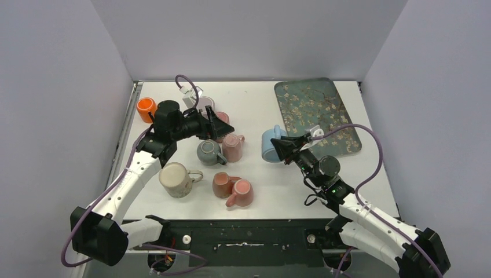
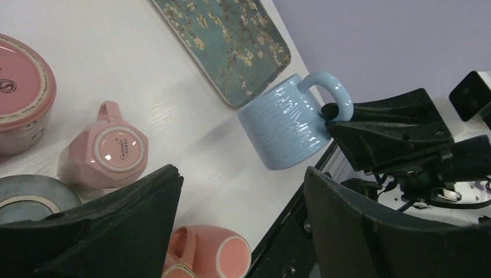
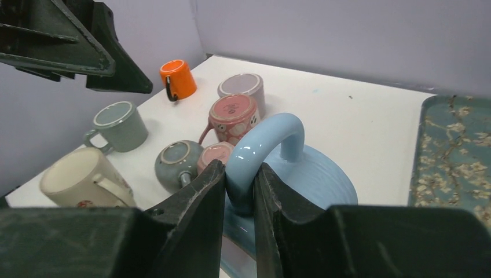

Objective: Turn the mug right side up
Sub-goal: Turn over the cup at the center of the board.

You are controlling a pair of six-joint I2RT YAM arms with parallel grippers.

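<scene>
A light blue ribbed mug (image 1: 268,146) is held tilted in the air above the middle of the table, beside the tray's near corner. My right gripper (image 1: 279,147) is shut on its handle (image 3: 262,152); both fingers press the loop in the right wrist view (image 3: 240,174). The mug also shows in the left wrist view (image 2: 285,126), handle up and to the right; its opening is hidden. My left gripper (image 1: 223,124) is open and empty, hovering over the cluster of mugs at the left, its jaws wide apart (image 2: 243,174).
A floral tray (image 1: 315,113) lies at the back right. Several other mugs stand at the left: orange (image 1: 146,109), cream (image 1: 176,179), grey upside down (image 1: 208,152), pink upside down (image 1: 233,147), two pink ones at the front (image 1: 231,188).
</scene>
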